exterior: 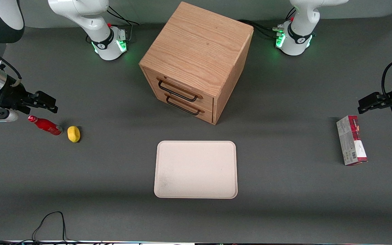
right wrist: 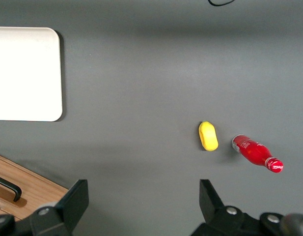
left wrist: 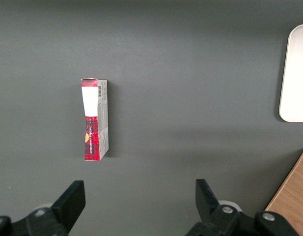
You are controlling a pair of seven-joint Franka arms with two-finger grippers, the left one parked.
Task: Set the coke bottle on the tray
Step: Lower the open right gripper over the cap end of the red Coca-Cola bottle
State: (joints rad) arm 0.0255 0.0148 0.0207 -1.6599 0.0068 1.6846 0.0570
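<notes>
Robot lab, grey table (exterior: 284, 190) (bench-mounted arms)

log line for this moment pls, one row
phase: pre-grasp | pincer: open, above table near coke bottle | bottle: lying on table beside lemon | tray: empty

My gripper (exterior: 48, 102) hangs with fingers spread over the dark grey table (exterior: 284, 190), near the coke bottle (exterior: 45, 125) lying on its side beside a yellow lemon (exterior: 74, 134). The tray (exterior: 196, 169) lies flat in front of the wooden drawer cabinet (exterior: 196, 61). A red-and-white carton (exterior: 351, 144) lies toward the parked arm's end.
</notes>
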